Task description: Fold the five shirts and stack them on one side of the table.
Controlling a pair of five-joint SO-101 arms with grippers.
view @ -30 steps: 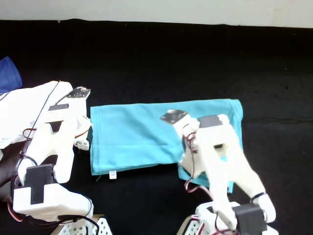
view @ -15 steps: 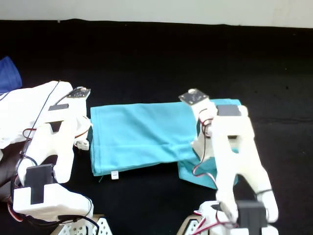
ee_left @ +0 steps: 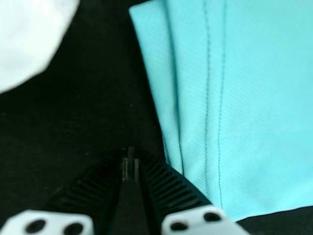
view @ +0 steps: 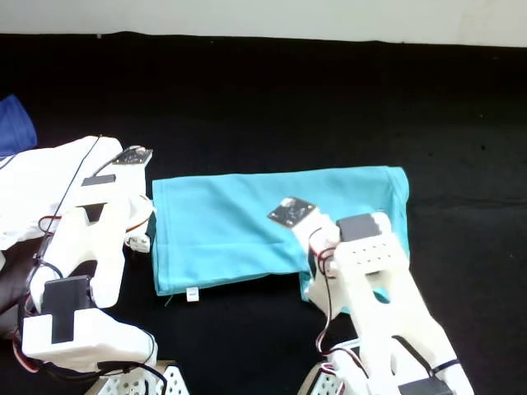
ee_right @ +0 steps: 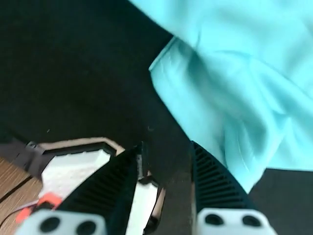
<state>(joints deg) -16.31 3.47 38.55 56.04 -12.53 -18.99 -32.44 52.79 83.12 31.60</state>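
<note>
A turquoise shirt [view: 239, 222] lies folded into a long band across the middle of the black tabletop [view: 272, 107]. Its long edges run side to side in the high view, and a small white tag [view: 191, 294] sits at its near corner on the left. At the near corner on the right, a loose, rumpled layer of the same shirt sticks out past the neat edge, toward the arm bases.

The left arm [view: 90, 239] stands just off the shirt's left end. The left claw [ee_left: 129, 166] hangs over bare tabletop right beside the shirt's stitched hem. Its two black ribbed fingers [ee_left: 161, 183] are pressed tip to tip with nothing between them. A white garment [view: 33, 181] is bunched on the tabletop behind and beside this arm. A blue garment [view: 15, 123] shows at the far left edge of the high view.

The right arm [view: 370, 271] reaches over the shirt's near right part, its wrist above the rumpled layer. The right claw [ee_right: 166, 161] is parted by a moderate gap and holds nothing. Dark tabletop shows between its fingers, and the shirt's creased hem lies just beside one finger [ee_right: 210, 171]. I cannot tell whether that finger touches the cloth.
</note>
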